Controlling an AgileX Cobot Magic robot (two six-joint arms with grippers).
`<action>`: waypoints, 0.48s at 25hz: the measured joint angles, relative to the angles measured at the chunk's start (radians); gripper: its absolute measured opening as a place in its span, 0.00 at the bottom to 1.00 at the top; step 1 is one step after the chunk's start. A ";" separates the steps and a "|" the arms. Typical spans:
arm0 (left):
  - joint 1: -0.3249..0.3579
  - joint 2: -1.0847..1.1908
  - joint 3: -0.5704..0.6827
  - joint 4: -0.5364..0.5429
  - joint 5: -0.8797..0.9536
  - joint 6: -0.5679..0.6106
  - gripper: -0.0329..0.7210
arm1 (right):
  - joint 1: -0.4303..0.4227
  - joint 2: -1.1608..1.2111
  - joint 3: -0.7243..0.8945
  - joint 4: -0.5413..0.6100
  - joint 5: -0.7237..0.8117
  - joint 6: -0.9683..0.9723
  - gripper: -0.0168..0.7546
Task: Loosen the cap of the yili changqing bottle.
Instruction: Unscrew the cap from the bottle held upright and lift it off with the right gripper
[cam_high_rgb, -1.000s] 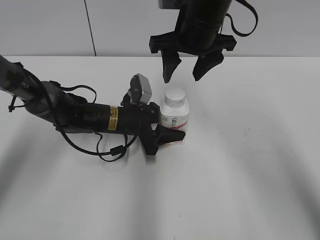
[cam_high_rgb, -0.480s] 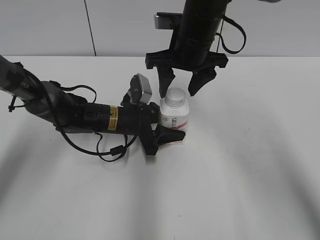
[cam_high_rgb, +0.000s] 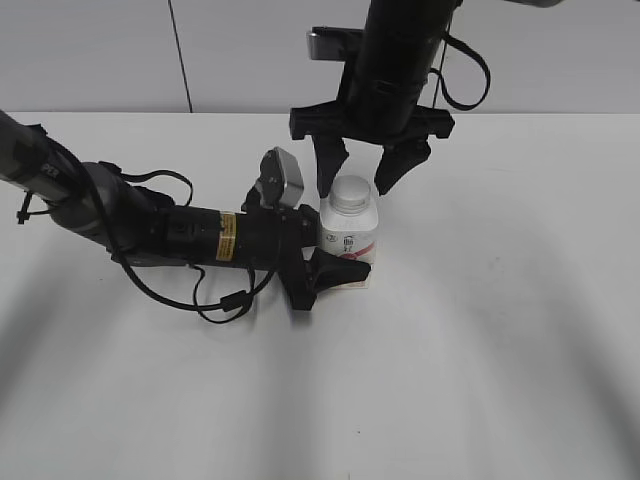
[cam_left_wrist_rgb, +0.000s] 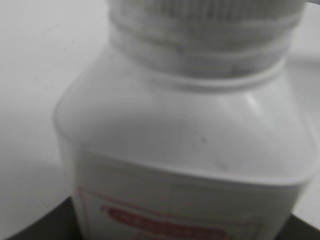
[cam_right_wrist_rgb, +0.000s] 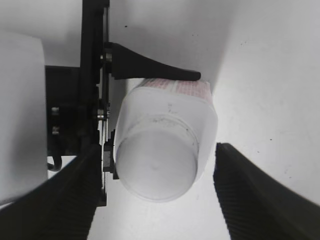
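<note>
The yili changqing bottle, white with a pink-red label, stands upright mid-table. My left gripper reaches in from the left and is shut on its body; one dark finger lies along the label side. In the left wrist view the bottle fills the frame, with the ribbed cap at the top edge. My right gripper hangs from above, open, its two fingertips either side of the white cap. From the right wrist, the cap sits between the fingers with gaps on both sides.
The left arm with its cable lies low across the left of the white table. A pale wall backs the far table edge.
My right gripper has come down from above the bottle until its open fingers flank the cap; in the last half second it barely moved. The left arm and bottle have stayed put.
</note>
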 joint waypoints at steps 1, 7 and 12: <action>0.000 0.000 0.000 0.000 0.000 0.000 0.58 | 0.000 0.004 0.000 0.000 0.000 0.000 0.73; 0.000 0.000 0.000 0.000 0.000 0.000 0.58 | 0.000 0.009 0.000 0.006 0.000 0.000 0.73; 0.000 0.000 0.000 0.000 0.000 0.000 0.58 | 0.000 0.011 0.000 0.006 0.000 0.000 0.72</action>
